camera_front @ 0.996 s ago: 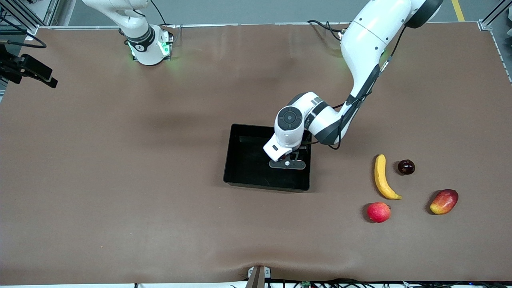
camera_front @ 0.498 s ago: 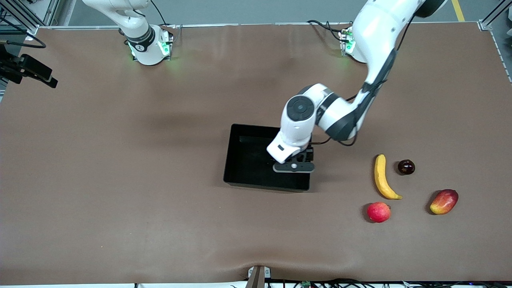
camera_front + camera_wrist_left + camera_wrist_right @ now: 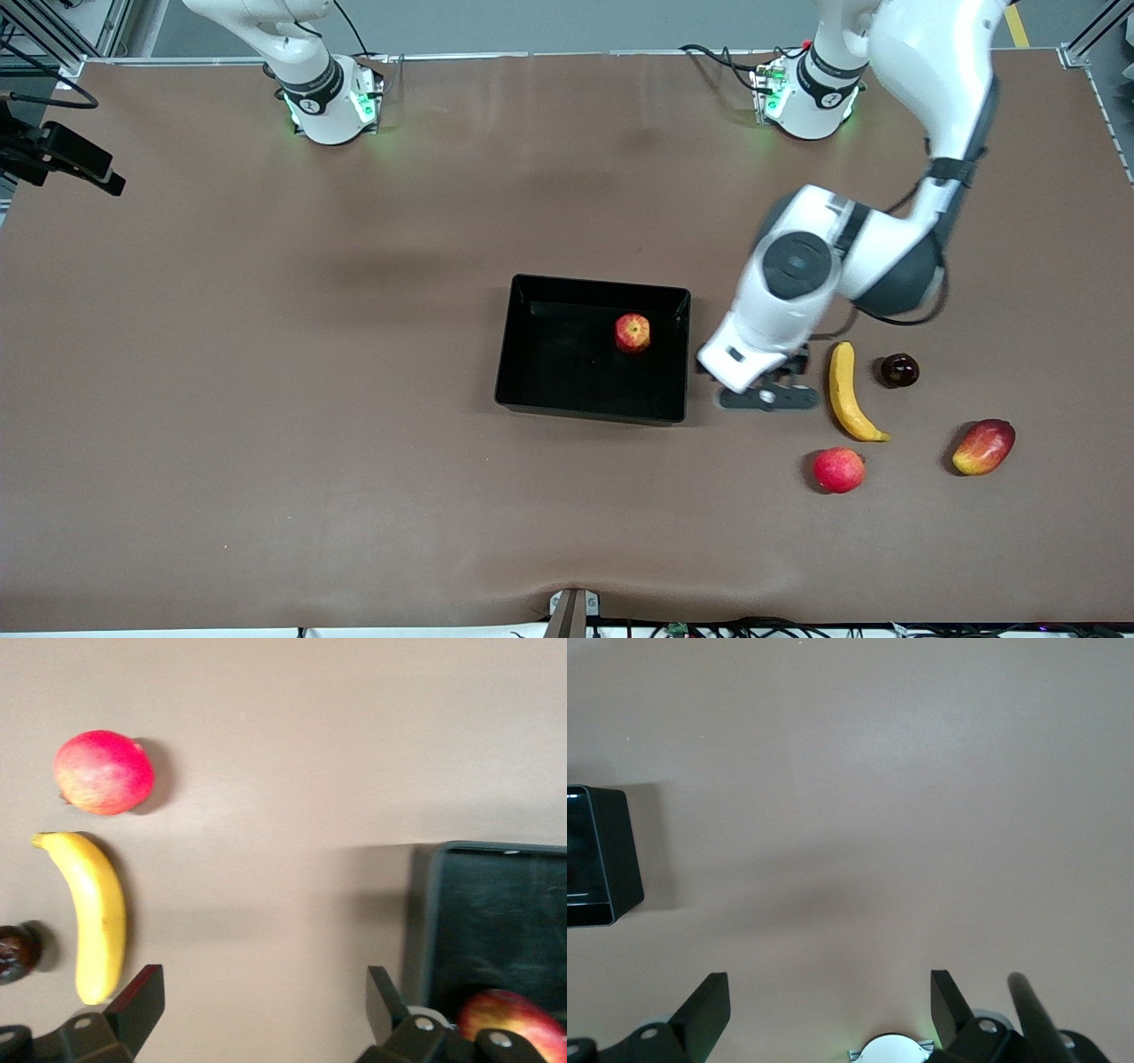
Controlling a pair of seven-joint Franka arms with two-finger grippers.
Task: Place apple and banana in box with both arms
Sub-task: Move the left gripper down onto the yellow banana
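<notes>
The apple (image 3: 633, 332) lies in the black box (image 3: 592, 408), near the wall at the left arm's end. It also shows in the left wrist view (image 3: 514, 1025), in the box (image 3: 496, 904). The banana (image 3: 849, 393) lies on the table, apart from the box toward the left arm's end. My left gripper (image 3: 767, 397) is open and empty over the bare table between the box and the banana (image 3: 96, 912); its jaws (image 3: 264, 1010) stand wide apart. My right gripper (image 3: 830, 1010) is open and empty, high over bare table near its base, with a corner of the box (image 3: 602, 859) in sight.
An evenly pink-red round fruit (image 3: 838, 469) lies nearer the front camera than the banana. A dark round fruit (image 3: 899, 369) and a red-and-yellow oval fruit (image 3: 982, 447) lie closer to the left arm's end. My black right gripper (image 3: 62, 159) juts in at the right arm's end.
My left gripper has swung out of the box toward the banana. The apple, hidden under the hand before, now lies in the box. The right arm has not moved.
</notes>
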